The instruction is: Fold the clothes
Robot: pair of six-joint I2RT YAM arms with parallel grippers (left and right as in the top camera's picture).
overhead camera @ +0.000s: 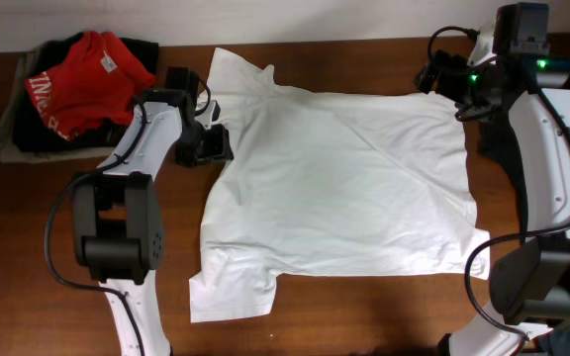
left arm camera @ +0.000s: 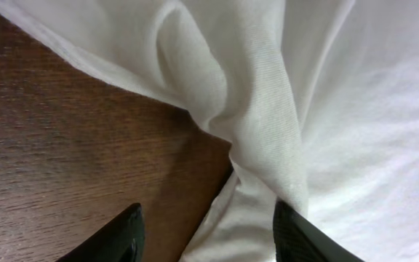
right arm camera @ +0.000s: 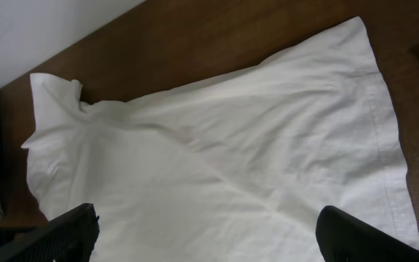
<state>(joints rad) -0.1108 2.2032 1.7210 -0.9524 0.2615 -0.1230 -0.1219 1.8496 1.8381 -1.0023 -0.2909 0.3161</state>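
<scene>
Jaws, overhead: the left jaws sit at the left edge of the T-shirt [overhead camera: 334,188], at the cloth between the two sleeves. Their spread cannot be read from this height. The right jaws hang by the far right corner of the T-shirt, beside the hem.
T-shirt, overhead: it lies spread nearly flat on the brown counter [overhead camera: 18,247], sleeves toward the left arm and hem toward the right arm. One long crease runs slantwise across the body.
Pile, overhead: a red garment [overhead camera: 87,79] with white lettering lies on top of dark clothes [overhead camera: 13,133] at the far left corner of the counter. It is apart from the T-shirt, and only this view shows it whole.
Left jaws, left wrist: spread. Two black fingertips [left arm camera: 126,233] stand at the bottom of the picture, and bare wood shows between the left one and the cloth.
T-shirt, left wrist: a raised fold [left arm camera: 268,109] runs down into the gap and reaches the right fingertip. It is not pinched. The overhead view does not show this fold.
Right jaws, right wrist: spread wide, with the fingertips [right arm camera: 71,233] at the two lower corners and nothing gripped between them.
T-shirt, right wrist: it lies on the counter below the jaws and apart from them. The stitched hem is on the right and a rumpled sleeve is at the upper left.
</scene>
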